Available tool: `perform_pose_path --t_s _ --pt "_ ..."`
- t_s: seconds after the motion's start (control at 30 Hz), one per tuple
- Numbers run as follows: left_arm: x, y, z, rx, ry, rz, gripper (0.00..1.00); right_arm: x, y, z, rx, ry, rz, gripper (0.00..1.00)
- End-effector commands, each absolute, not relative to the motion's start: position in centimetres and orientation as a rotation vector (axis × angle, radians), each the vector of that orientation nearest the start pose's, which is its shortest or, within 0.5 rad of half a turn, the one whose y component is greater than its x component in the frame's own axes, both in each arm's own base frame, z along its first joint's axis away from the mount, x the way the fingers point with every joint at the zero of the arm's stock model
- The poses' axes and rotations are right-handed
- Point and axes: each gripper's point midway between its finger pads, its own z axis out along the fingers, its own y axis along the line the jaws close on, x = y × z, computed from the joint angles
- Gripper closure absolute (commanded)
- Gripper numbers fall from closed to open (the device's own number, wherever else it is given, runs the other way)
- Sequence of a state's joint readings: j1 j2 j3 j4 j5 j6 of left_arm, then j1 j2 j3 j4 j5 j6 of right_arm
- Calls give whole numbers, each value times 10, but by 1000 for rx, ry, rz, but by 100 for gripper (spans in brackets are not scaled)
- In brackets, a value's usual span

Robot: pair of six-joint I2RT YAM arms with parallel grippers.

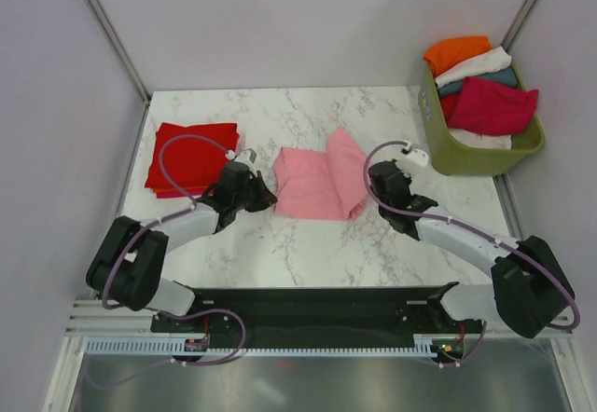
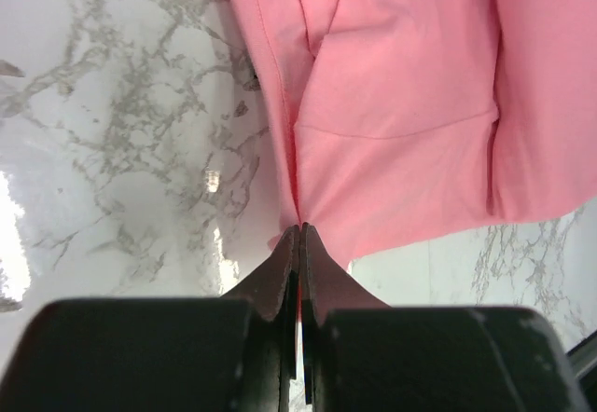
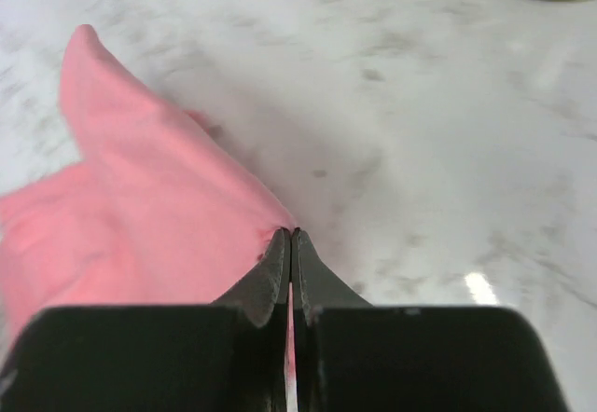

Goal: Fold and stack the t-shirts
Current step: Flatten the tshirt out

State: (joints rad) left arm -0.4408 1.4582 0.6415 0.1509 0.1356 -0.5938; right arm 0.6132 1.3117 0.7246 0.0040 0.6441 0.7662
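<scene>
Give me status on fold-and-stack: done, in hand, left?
Done: at least two t-shirts lie folded in a stack at the left of the table, a red one on top. In hand: the pink t-shirt, partly folded mid-table, with the left gripper and right gripper each shut on an edge. Left: finish that fold, stack it, then the shirts heaped in the basket, orange t-shirt and crimson t-shirt among them.

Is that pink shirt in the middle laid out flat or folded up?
Folded, roughly: the pink t-shirt lies in overlapping layers with a raised flap, and the left gripper and right gripper each pinch an edge.
</scene>
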Motion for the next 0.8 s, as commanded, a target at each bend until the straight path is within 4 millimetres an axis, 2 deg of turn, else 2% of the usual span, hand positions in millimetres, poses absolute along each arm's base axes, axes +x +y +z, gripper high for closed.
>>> perform_pose_path --t_s 0.0,0.07,0.13,0.17,0.2,0.23,0.3,0.37,0.47,0.57,0.67,0.7,0.73,0.77 --pt "322 -182 76 -152 2241 -602 98 327 67 118 875 1799 -31 100" --pt "321 -170 76 -189 2221 -550 98 324 66 121 875 1789 -19 100" --pt "321 -162 89 -222 2171 -532 98 325 65 124 875 1781 -18 97" --pt "319 -154 87 -253 2160 -496 98 326 65 126 853 1790 -33 91" --pt "318 -150 90 -263 2143 -485 98 326 66 126 839 1800 -39 74" --pt "317 -147 101 -273 2105 -490 98 328 69 127 825 1809 -39 70" --pt "313 -140 103 -287 2086 -471 98 330 73 127 787 1838 -37 63" --pt "308 -140 111 -275 2057 -493 98 335 80 129 749 1857 -24 62" --pt "296 -142 112 -282 2073 -542 98 344 96 130 650 1902 16 64" --pt "282 -145 106 -287 2103 -591 98 353 119 127 523 1948 99 61" --pt "279 -143 115 -274 2062 -606 96 360 148 120 385 2004 209 60" --pt "280 -144 119 -262 2050 -605 86 365 154 123 377 2004 227 60" --pt "281 -144 121 -252 2055 -598 74 366 159 115 353 2039 227 60" --pt "286 -147 134 -239 2036 -608 60 368 162 115 340 2050 230 61"
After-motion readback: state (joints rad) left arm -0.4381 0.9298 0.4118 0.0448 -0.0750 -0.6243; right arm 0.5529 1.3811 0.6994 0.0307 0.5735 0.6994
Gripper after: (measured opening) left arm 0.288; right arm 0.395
